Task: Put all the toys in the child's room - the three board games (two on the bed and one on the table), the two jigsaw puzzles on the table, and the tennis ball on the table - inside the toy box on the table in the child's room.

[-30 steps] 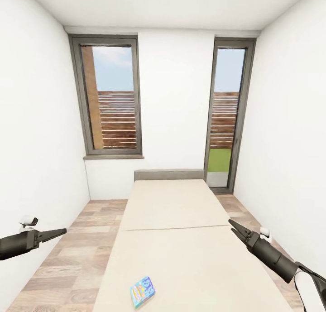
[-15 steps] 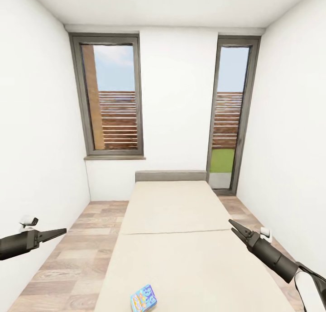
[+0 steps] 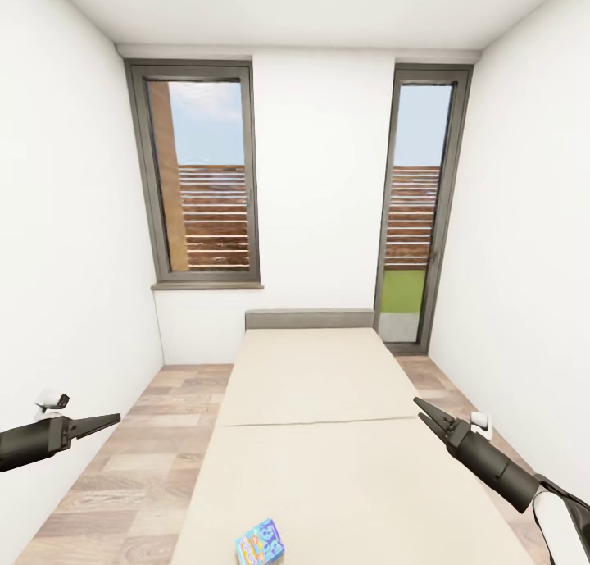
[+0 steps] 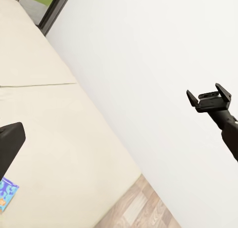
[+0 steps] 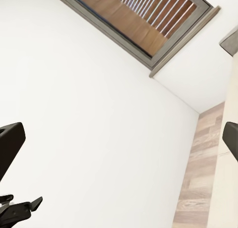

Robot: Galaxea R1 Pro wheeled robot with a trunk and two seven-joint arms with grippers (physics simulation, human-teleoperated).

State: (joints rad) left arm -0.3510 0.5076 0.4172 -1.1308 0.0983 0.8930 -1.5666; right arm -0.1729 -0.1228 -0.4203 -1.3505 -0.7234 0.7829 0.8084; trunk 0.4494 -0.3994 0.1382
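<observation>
Nearest us, at the foot end of the bed (image 3: 311, 434), lies one board game (image 3: 260, 541), a light blue box with blue lettering too small and blurred for us to read; it rests flat on the cream mattress, cut off partly by the lower edge of the head view, and its corner also shows in the left wrist view (image 4: 7, 195). Our left gripper (image 3: 113, 420) hangs over the wood floor (image 3: 123, 475) beside the bed, well apart from the box; from the head it looks like a narrow point, but the right wrist view (image 5: 22, 206) shows its jaws parted, with nothing between them. Our right gripper (image 3: 419, 404) hangs over the bed's other edge, near the white wall (image 3: 524, 261); the left wrist view (image 4: 208, 99) shows its jaws standing apart too, and they hold and touch nothing. Farther on is the grey headboard (image 3: 310, 318), then the end wall with a grey-framed window (image 3: 201, 175) and a tall glazed door (image 3: 419, 204), wooden slats and a patch of grass beyond them.
</observation>
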